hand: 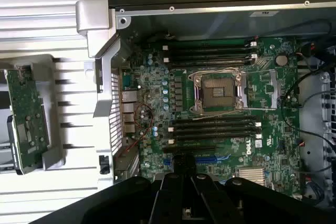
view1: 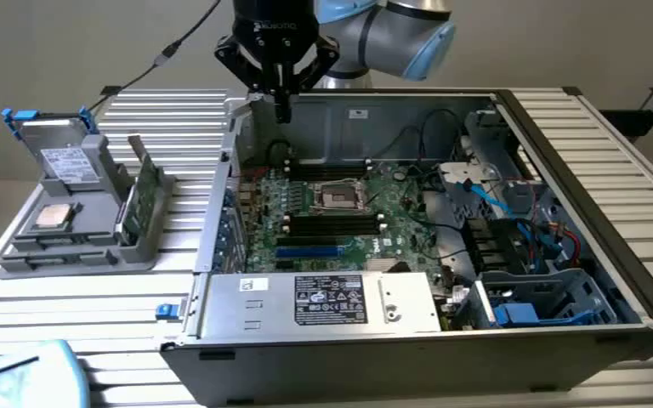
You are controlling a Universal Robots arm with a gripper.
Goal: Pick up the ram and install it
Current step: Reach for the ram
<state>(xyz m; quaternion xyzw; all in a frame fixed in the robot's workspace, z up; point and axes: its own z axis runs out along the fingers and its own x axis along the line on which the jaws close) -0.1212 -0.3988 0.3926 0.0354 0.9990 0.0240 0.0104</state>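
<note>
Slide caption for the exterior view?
Shut gripper hovers above the open computer's motherboard; ram sits in the grey holder at the exterior view's left.

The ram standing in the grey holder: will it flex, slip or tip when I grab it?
The ram looks like a thin rigid board, so probably stiff and light. It stands on edge in the grey holder, so a sideways nudge may tilt it. Exposed chips suggest fragility.

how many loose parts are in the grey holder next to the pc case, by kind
ram: 2
processor: 1
drive: 1
expansion card: 1
total: 5
</note>
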